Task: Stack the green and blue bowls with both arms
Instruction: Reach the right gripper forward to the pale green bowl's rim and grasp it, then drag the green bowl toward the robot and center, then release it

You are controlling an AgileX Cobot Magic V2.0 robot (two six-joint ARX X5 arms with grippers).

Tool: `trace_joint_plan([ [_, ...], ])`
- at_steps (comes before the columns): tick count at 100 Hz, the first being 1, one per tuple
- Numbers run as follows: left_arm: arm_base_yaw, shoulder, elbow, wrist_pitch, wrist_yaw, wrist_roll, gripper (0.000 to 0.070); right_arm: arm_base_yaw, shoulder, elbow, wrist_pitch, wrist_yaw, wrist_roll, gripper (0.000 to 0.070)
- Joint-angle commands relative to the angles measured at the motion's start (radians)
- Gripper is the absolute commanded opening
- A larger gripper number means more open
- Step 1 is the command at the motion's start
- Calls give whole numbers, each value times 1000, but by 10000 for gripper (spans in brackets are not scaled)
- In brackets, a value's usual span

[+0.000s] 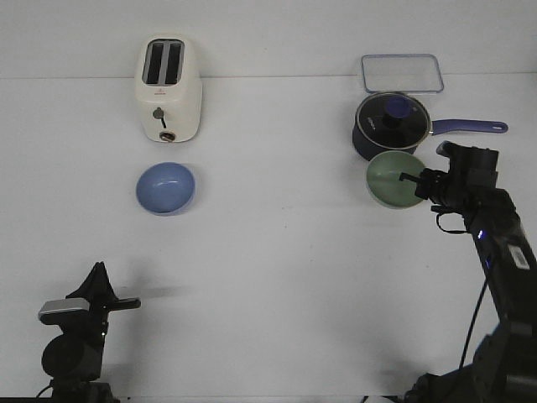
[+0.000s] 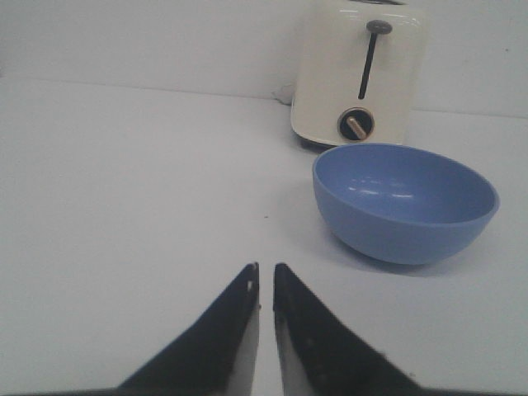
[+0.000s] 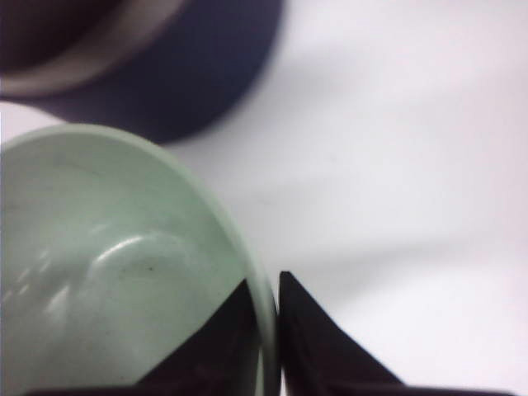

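Observation:
The pale green bowl [image 1: 393, 180] sits at the right, just in front of the navy saucepan. My right gripper [image 1: 413, 179] is shut on the green bowl's right rim [image 3: 266, 322], one finger inside the bowl and one outside. The green bowl [image 3: 107, 272] fills the lower left of the right wrist view. The light blue bowl [image 1: 166, 187] stands upright and empty at the left, in front of the toaster; it also shows in the left wrist view [image 2: 404, 202]. My left gripper [image 2: 264, 272] is shut and empty, low at the near left [image 1: 126, 304], well short of the blue bowl.
A cream toaster [image 1: 169, 88] stands behind the blue bowl. A dark navy saucepan [image 1: 391, 124] with a glass lid and a handle pointing right sits behind the green bowl, close to it. A clear rectangular container [image 1: 402, 72] lies at the back right.

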Motion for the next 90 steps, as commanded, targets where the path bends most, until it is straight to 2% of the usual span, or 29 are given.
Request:
trace_joint_plan([
  [1, 1, -2, -20, 16, 2, 5, 15, 27, -87, -31, -9, -21, -14, 0],
  [16, 1, -2, -20, 16, 2, 5, 15, 164, -333, -195, -16, -29, 14, 0],
  [33, 1, -2, -20, 16, 2, 5, 15, 418, -540, -400, 4, -15, 100, 0],
  [44, 1, -2, -20, 16, 2, 5, 15, 599, -579, -492, 6, 110, 140, 0],
  [50, 1, -2, -20, 16, 2, 5, 15, 666, -573, -526, 14, 150, 158, 0],
  [71, 1, -2, -20, 16, 2, 5, 15, 788, -494, -567, 65, 227, 190, 0],
  [90, 1, -2, -20, 16, 2, 5, 15, 805, -422, -567, 93, 237, 179, 0],
])
